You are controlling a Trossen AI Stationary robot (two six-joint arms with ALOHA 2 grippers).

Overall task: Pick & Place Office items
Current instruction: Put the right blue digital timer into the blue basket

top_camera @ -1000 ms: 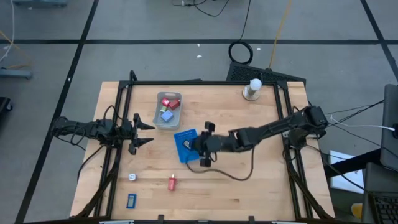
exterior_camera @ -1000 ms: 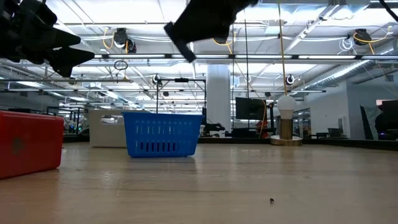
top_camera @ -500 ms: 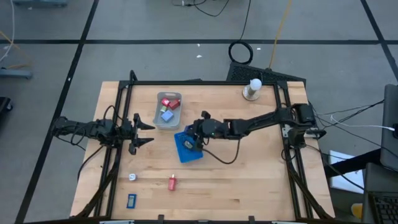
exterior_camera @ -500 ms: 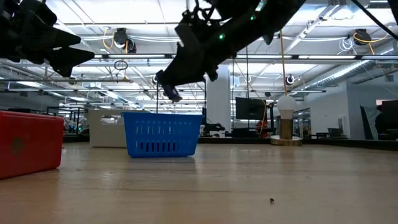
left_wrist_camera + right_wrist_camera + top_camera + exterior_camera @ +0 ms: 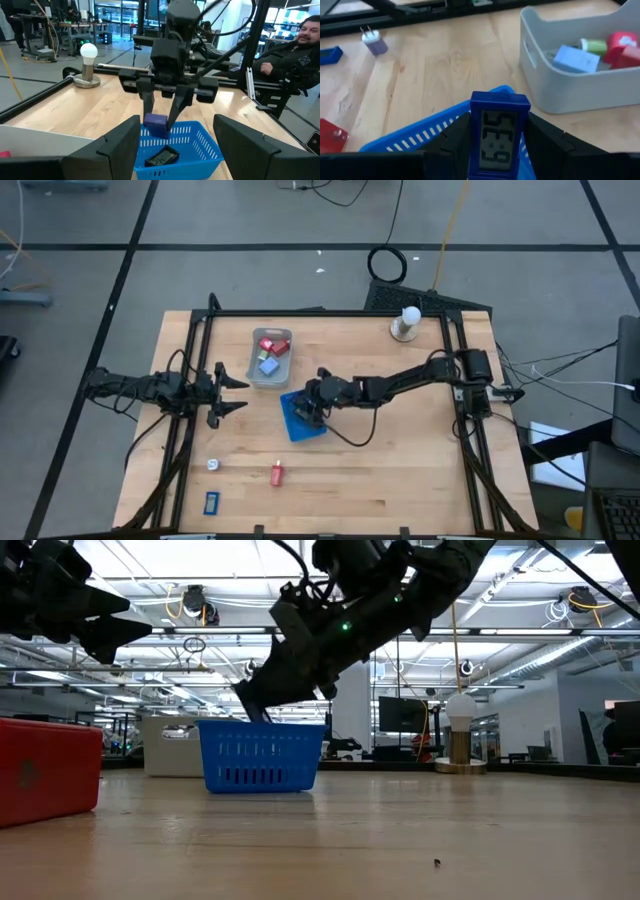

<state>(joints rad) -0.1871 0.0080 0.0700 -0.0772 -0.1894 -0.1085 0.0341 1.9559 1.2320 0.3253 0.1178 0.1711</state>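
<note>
right gripper (image 5: 161, 117): clamped on one dark blue timer (image 5: 498, 137), hanging just above blue basket (image 5: 300, 416)
basket: one dark item (image 5: 160, 157) inside
left gripper (image 5: 236, 393): fingers apart, nothing held, table's left side
loose items: three near front-left edge, red (image 5: 277, 474), white (image 5: 212, 464), blue (image 5: 211, 502)
grey tray (image 5: 270, 358): several pieces
table (image 5: 400, 470): wood
far: white knob (image 5: 408, 323); seated person (image 5: 295, 47)

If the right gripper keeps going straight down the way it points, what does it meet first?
Most likely the blue basket: the right gripper, shut on a small blue item, hangs just above its rim. A dark item already lies inside; depth to it is unclear.
</note>
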